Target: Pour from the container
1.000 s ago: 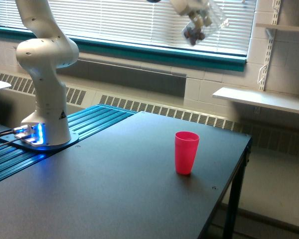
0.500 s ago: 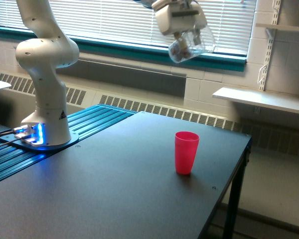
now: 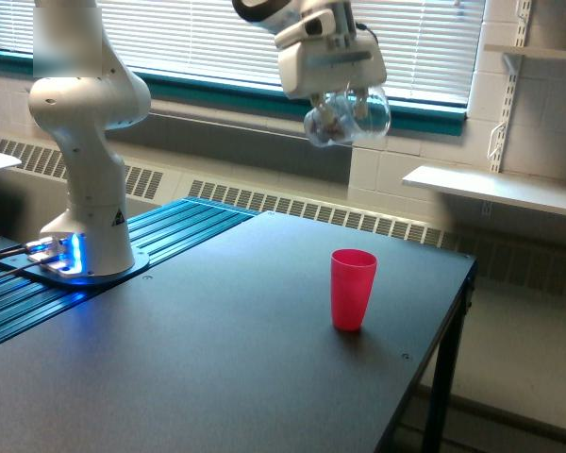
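The container (image 3: pixel 349 115), a clear rounded flask with small reddish-brown pieces gathered in its left lower part, hangs high in the air, well above the tabletop (image 3: pixel 217 349), in front of the window blinds (image 3: pixel 217 38) and the teal sill (image 3: pixel 226 94). It is tilted, lying more on its side than upright; which way its mouth faces cannot be made out. The claw (image 3: pixel 335 90) grips it from above, closed on the container's upper part, though the fingers themselves are mostly hidden behind the white hand housing and the glass.

Below the container and a little to the right in the exterior view stands a pink-red cup (image 3: pixel 352 289), upright and open at the top, on the dark tabletop near its right edge. The cup is well apart from the container, with clear air between them. What the cup holds cannot be seen from this angle.

The robot arm (image 3: pixel 80 113) rises from its base (image 3: pixel 71 260) at the far left, where a blue light glows, on a ribbed blue-green panel (image 3: pixel 104 274) beside the tabletop. The arm's upper links leave the top of the view and return at the white wrist above the container.

On the right wall, a white shelf (image 3: pixel 491 189) sits on a bracket. A radiator grille (image 3: pixel 340 215) runs along the wall beyond the tabletop.
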Robot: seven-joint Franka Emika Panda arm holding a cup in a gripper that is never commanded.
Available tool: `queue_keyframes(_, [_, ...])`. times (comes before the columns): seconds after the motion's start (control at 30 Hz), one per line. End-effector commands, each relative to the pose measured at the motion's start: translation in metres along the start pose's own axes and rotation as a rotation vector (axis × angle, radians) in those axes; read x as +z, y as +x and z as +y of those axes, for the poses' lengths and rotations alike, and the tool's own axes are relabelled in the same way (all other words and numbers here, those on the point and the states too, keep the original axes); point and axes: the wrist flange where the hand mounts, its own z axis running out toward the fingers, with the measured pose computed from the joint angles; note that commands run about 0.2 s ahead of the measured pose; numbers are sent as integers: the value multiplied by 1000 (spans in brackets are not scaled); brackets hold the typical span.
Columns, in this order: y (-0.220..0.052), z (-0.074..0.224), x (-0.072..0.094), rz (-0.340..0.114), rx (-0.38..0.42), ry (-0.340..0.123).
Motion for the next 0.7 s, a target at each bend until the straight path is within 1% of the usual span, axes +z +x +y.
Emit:
queue_keyframes(0.03, [-12, -1, 16, -3, 73, -18])
queue_keyframes(0.1, [-14, 0, 20, -8, 90, -22])
queue_keyframes(0.2, [-13, 3, 29, -17, 125, -51])
queue_keyframes(0.3, [-3, 5, 34, -37, 201, -42])
queue_keyframes(0.37, [-1, 9, 39, -48, 234, -65])
queue_keyframes(0.47, [-1, 8, 42, -60, 275, -73])
queue_keyframes(0.53, [1, 10, 44, -81, 322, -92])
queue_keyframes(0.57, [1, 10, 45, -101, 357, -100])
queue_keyframes(0.6, [1, 10, 46, -112, 361, -100])
queue_keyframes(0.7, [-2, 8, 48, -115, 352, -112])
